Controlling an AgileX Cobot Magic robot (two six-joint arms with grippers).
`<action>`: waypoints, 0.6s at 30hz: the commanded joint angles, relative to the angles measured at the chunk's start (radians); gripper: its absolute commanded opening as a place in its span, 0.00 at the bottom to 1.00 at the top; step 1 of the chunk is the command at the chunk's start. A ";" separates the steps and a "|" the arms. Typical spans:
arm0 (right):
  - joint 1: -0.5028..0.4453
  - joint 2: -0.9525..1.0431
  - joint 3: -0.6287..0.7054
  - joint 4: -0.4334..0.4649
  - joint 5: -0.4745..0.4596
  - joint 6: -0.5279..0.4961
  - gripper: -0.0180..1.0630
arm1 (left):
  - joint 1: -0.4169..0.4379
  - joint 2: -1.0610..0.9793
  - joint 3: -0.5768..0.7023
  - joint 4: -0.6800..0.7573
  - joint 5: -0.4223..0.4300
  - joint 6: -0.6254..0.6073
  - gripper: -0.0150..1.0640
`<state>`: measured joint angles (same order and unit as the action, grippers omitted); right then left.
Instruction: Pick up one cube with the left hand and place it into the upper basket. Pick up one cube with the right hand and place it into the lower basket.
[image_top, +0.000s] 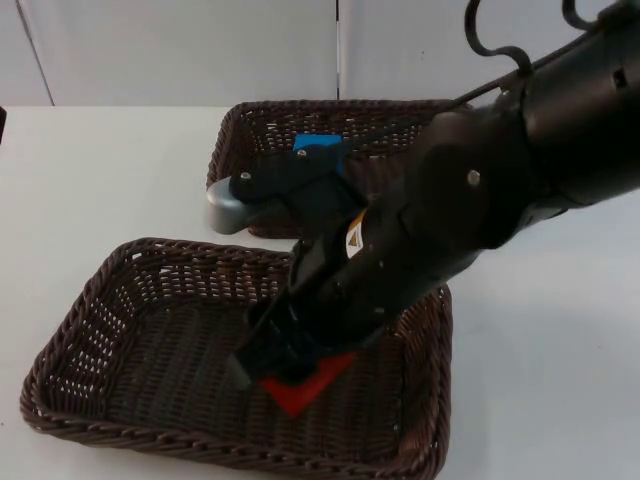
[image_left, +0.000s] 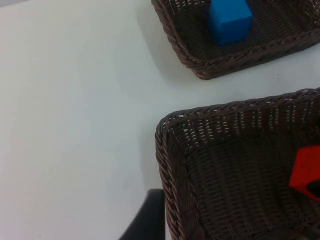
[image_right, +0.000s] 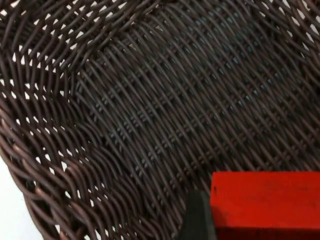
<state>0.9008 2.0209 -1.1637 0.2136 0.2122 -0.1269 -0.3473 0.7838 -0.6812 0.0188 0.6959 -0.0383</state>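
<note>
- Your right gripper (image_top: 285, 370) is reaching down into the lower basket (image_top: 70, 345), a little right of that basket's middle, with the red cube (image_top: 305, 385) at its tip and low over the woven floor.
- In the right wrist view, the red cube (image_right: 265, 205) is sitting tight against one black fingertip (image_right: 199, 220), just above the weave; the cube looks pinched between the fingers, though the second finger is hidden behind it.
- The blue cube (image_left: 230, 20) is already lying in the upper basket (image_left: 200, 65), toward its front wall, so the left-hand half of the task looks finished.
- Your left gripper (image_left: 145, 222) is waiting over the white table (image_left: 75, 110), beside the lower basket's corner; you cannot tell from these views whether its fingers are spread or pressed together.
- To do this step well, you are aiming to bring the red cube down until its underside is meeting the weave, then spreading the fingers fully before lifting.
- Rise straight up, so a fingertip is not dragging the cube or snagging the basket on the way out.
</note>
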 joint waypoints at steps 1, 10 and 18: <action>0.007 -0.001 -0.002 -0.002 0.000 -0.006 0.56 | -0.001 -0.005 0.001 -0.010 -0.010 -0.005 0.85; 0.007 -0.012 -0.002 -0.002 0.001 -0.006 0.66 | -0.001 -0.005 0.001 -0.012 -0.010 -0.005 0.85; 0.007 -0.153 -0.002 -0.002 0.029 -0.022 0.66 | -0.001 -0.005 0.001 -0.019 -0.006 -0.005 0.85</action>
<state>0.9008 1.8929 -1.1637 0.2136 0.2356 -0.1346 -0.3473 0.7838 -0.6812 0.0150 0.6959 -0.0383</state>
